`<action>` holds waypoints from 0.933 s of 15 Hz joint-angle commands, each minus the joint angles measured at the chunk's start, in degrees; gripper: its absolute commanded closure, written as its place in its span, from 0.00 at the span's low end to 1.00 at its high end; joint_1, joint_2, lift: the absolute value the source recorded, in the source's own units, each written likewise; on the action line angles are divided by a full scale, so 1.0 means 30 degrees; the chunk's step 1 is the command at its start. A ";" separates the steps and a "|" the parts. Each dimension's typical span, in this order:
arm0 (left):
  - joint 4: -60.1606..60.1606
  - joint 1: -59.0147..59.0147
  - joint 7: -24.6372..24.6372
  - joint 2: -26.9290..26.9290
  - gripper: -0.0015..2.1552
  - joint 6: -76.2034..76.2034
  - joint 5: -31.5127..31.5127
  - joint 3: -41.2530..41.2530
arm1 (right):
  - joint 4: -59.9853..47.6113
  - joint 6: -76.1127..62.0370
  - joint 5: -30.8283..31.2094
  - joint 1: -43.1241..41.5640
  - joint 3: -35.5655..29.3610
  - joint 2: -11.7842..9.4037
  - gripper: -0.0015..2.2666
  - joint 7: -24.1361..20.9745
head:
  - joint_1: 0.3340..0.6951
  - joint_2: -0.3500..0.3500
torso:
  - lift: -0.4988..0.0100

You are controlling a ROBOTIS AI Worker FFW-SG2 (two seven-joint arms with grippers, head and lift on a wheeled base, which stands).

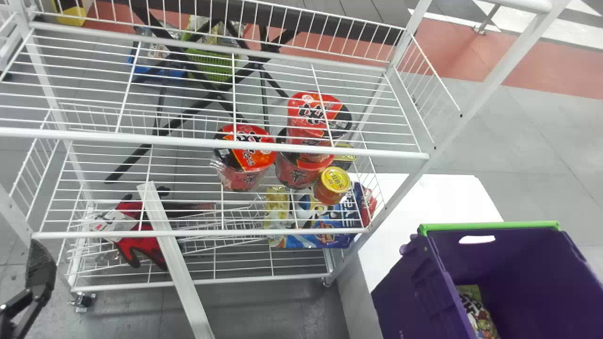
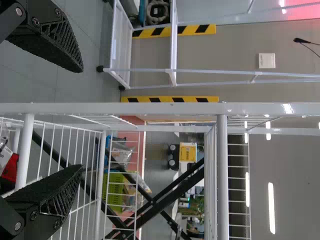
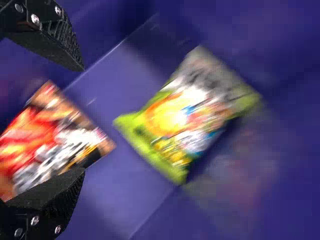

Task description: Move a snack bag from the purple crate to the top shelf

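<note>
Ideally, the right gripper (image 3: 83, 119), jaws wide apart and empty, should square up to the green snack bag (image 3: 185, 120) in the purple crate (image 1: 518, 268) and pinch softly, avoiding the red bag (image 3: 45, 145); the left gripper (image 2: 81, 119) has empty, parted jaws; the right wrist view details both bags; the head view, the upper wire shelf (image 1: 141, 140).

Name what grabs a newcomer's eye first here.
Probably the purple crate, green-rimmed, at the head view's lower right. Next, the bright red cups seen through the wires of the white rack. Then the green-ended snack bag inside the crate, in the right wrist view.
</note>
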 commanded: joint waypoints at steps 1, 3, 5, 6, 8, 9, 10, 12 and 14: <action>0.0133 0.0000 0.0050 0.0000 0.07 -0.0303 0.0011 -0.0071 | 0.1339 0.0099 0.1642 -0.0002 0.1487 -0.0195 0.04 0.0590 | 1.00 0.00 | 0.09; 0.0250 -0.0029 0.0080 0.0000 0.07 -0.0420 0.0011 -0.0100 | 0.3126 -0.1523 0.1993 -0.0031 0.2425 -0.0927 0.04 0.0648 | 1.00 0.00 | 0.09; 0.0279 -0.0088 0.0255 -0.0030 0.07 -0.0537 0.0011 -0.0100 | 0.4385 -0.3691 0.2520 -0.0178 0.3274 -0.1132 0.04 0.0619 | 1.00 0.00 | 0.09; 0.0279 -0.0088 0.0255 -0.0030 0.07 -0.0596 0.0040 -0.0130 | 0.4913 -0.4218 0.2638 -0.0354 0.3626 -0.1279 0.04 0.0590 | 1.00 0.00 | 0.09; 0.0279 -0.0088 0.0285 -0.0030 0.07 -0.0889 0.0070 -0.0159 | 0.5850 -0.4863 0.2667 -0.0734 0.4739 -0.1484 0.04 0.0619 | 1.00 0.00 | 0.09; 0.0279 -0.0088 0.0285 -0.0030 0.07 -0.0889 0.0099 -0.0159 | 0.6172 -0.4921 0.2813 -0.0940 0.5237 -0.1513 0.04 0.0648 | 1.00 0.00 | 0.09; 0.0279 -0.0088 0.0314 -0.0030 0.07 -0.0889 0.0128 -0.0130 | 0.6671 -0.5214 0.3106 -0.1233 0.5852 -0.1542 0.04 0.0883 | 1.00 0.00 | 0.09; 0.0279 -0.0088 0.0402 -0.0030 0.07 -0.1065 0.0216 -0.0071 | 0.7256 -0.5917 0.3517 -0.1350 0.7083 -0.1513 0.04 0.1674 | 1.00 0.00 | 0.09; 0.0367 -0.0088 0.0402 -0.0030 0.07 -0.1065 0.0275 0.0017 | 0.7989 -0.6913 0.4044 -0.1584 0.8079 -0.1337 0.04 0.1849 | 1.00 0.00 | 0.09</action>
